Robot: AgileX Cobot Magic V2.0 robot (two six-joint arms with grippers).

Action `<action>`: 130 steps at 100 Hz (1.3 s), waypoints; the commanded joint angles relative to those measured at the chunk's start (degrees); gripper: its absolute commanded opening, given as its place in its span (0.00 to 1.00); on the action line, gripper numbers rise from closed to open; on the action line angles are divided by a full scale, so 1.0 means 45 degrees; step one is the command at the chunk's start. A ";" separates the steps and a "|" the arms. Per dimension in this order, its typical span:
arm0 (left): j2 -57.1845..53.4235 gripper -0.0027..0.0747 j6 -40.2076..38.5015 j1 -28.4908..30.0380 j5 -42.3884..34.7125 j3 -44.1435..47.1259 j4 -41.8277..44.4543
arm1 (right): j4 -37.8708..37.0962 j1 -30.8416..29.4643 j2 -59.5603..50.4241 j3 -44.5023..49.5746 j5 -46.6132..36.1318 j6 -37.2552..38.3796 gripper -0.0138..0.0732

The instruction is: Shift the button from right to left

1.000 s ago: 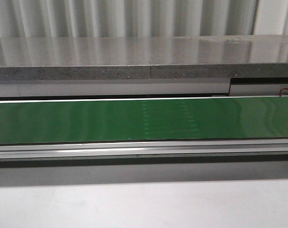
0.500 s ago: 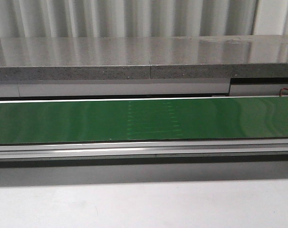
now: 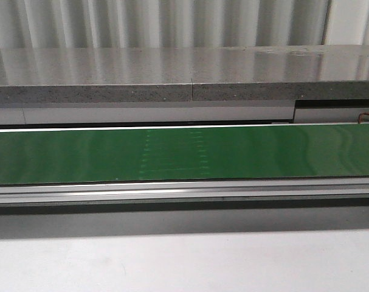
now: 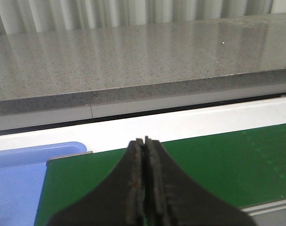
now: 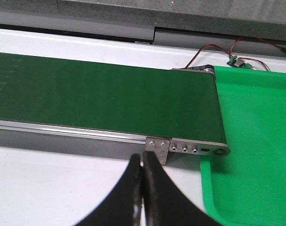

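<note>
Nearest the robot lies the pale worktop [image 3: 184, 264], bare in the front view. Beyond it runs the green conveyor belt [image 3: 184, 153] in its aluminium frame [image 3: 184, 193], spanning from 9 o'clock to 3 o'clock. A faint seam of dotted lines [image 3: 172, 153] crosses the belt just left of centre. Farthest back stands a grey speckled stone ledge [image 3: 172, 76] before a corrugated wall [image 3: 160, 23].

Left end effector [image 4: 145, 143]: fingers pressed together, holding nothing, above the belt end, where a blue tray [image 4: 25, 181] adjoins.

Right end effector [image 5: 142, 162]: fingers likewise closed on nothing, near the opposite belt end, beside a green tray [image 5: 256, 141] and red-and-black wires [image 5: 223, 49].

The button cannot be made out for certain in any view; its position cannot be told.
</note>
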 commanded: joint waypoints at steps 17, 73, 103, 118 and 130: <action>-0.0656 0.01 -0.2290 0.0170 -0.2699 0.0787 0.2436 | -0.0088 0.0034 0.0118 -0.0315 -0.1002 -0.0070 0.08; -0.3501 0.01 -0.3264 0.0711 -0.3992 0.4284 0.3443 | -0.0088 0.0034 0.0118 -0.0315 -0.1002 -0.0070 0.08; -0.3927 0.01 -0.3428 0.0711 -0.4374 0.5593 0.3364 | -0.0088 0.0034 0.0118 -0.0315 -0.0989 -0.0070 0.08; -0.3927 0.01 -0.3428 0.0711 -0.4350 0.5593 0.3364 | -0.0088 0.0034 0.0118 -0.0315 -0.0989 -0.0070 0.08; -0.3927 0.01 -0.3428 0.0711 -0.4325 0.5593 0.3364 | -0.0088 0.0034 0.0118 -0.0315 -0.0989 -0.0070 0.08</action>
